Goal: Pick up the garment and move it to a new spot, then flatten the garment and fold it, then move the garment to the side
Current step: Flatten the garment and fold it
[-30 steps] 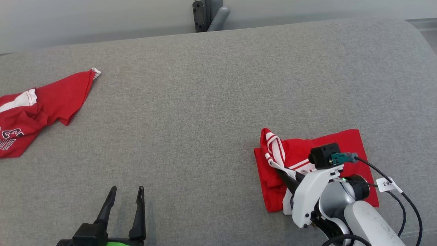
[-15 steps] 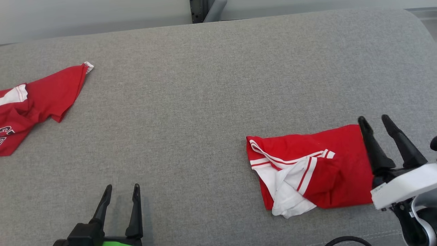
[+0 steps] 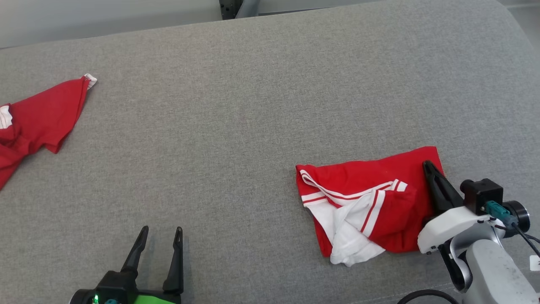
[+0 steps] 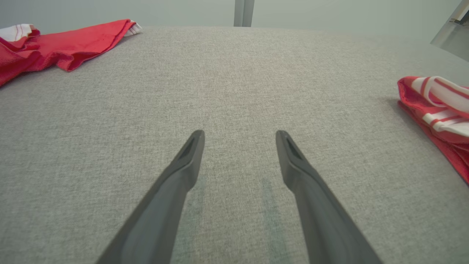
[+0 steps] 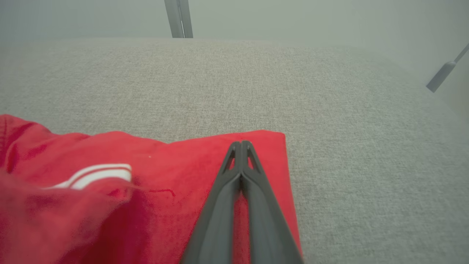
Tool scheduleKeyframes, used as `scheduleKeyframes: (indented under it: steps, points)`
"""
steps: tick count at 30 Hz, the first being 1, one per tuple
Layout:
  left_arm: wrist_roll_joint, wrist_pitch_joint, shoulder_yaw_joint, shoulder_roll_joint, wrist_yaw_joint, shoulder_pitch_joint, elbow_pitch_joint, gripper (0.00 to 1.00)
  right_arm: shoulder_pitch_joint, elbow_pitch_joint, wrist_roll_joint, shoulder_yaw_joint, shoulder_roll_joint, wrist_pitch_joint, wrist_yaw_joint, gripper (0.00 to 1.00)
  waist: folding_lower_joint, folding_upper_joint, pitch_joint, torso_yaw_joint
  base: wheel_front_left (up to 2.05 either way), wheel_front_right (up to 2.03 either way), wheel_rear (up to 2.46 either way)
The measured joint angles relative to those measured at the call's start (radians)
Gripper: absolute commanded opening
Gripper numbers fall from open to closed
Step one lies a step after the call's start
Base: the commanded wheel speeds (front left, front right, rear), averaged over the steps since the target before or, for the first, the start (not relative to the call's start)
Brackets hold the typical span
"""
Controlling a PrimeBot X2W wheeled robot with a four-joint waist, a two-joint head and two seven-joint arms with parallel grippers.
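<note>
Our right gripper (image 3: 427, 164), fingers together, is over the folded red garment (image 3: 371, 181) at four o'clock, and our left gripper (image 3: 162, 231), fingers apart, is at seven o'clock.

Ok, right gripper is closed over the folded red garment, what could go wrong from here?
1. The shut right gripper is over the folded red-and-white cloth garment near its far right corner; no cloth shows between its tips, so sliding may just bunch that corner.
2. The loose white striped flap at the near edge could spill open if dragged.
</note>
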Motion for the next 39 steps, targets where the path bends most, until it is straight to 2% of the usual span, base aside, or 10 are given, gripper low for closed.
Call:
scheduleKeyframes:
  steps: [8, 17, 22, 27, 33, 36, 37, 38, 39]
  points:
    - [0.003, 0.000, 0.005, -0.001, -0.005, -0.007, 0.005, 1.00, 0.022, -0.005, -0.064, 0.104, 0.008, -0.001, 0.001, 0.00, 0.0000, 0.0000, 0.003, 0.039, 0.00, 0.00, 0.00]
    - [-0.011, 0.000, 0.010, -0.004, -0.007, -0.001, 0.007, 1.00, 0.107, -0.166, -0.071, 0.271, -0.070, -0.001, 0.001, 0.00, 0.0000, 0.0000, -0.008, 0.072, 0.00, 0.00, 0.00]
    - [-0.019, 0.000, 0.006, -0.005, -0.007, -0.002, 0.010, 1.00, 0.122, -0.146, -0.070, 0.379, -0.093, -0.001, 0.001, 0.00, 0.0000, 0.0000, -0.012, 0.080, 0.00, 0.00, 0.00]
    - [-0.039, 0.000, -0.009, -0.005, 0.001, -0.003, 0.014, 1.00, 0.095, -0.123, -0.063, 0.464, -0.070, -0.001, 0.001, 0.00, 0.0000, 0.0000, -0.016, 0.084, 0.00, 0.00, 0.00]
    - [-0.050, 0.000, -0.013, -0.006, 0.010, -0.001, 0.016, 1.00, 0.077, -0.102, -0.053, 0.481, -0.059, -0.001, 0.001, 0.00, 0.0000, 0.0000, -0.027, 0.088, 0.00, 0.00, 0.00]
    - [-0.055, 0.000, -0.002, -0.006, 0.013, 0.000, 0.009, 1.00, 0.078, -0.138, -0.051, 0.423, -0.052, -0.001, 0.001, 0.00, 0.0000, 0.0000, -0.037, 0.086, 0.00, 0.00, 0.00]
    - [-0.057, 0.000, 0.003, -0.006, 0.015, 0.000, 0.002, 1.00, 0.083, -0.174, -0.052, 0.377, -0.047, -0.001, 0.001, 0.33, 0.0000, 0.0000, -0.041, 0.086, 0.00, 0.00, 0.00]
    - [-0.057, 0.000, 0.003, -0.006, 0.015, 0.000, 0.002, 1.00, 0.083, -0.174, -0.052, 0.377, -0.047, -0.001, 0.001, 0.84, 0.0000, 0.0000, -0.041, 0.086, 0.00, 0.00, 0.00]
    - [-0.057, 0.000, 0.007, -0.006, 0.016, 0.000, -0.004, 1.00, 0.096, -0.216, -0.052, 0.319, -0.037, -0.001, 0.001, 1.00, 0.0000, 0.0000, -0.047, 0.086, 0.00, 0.00, 0.00]
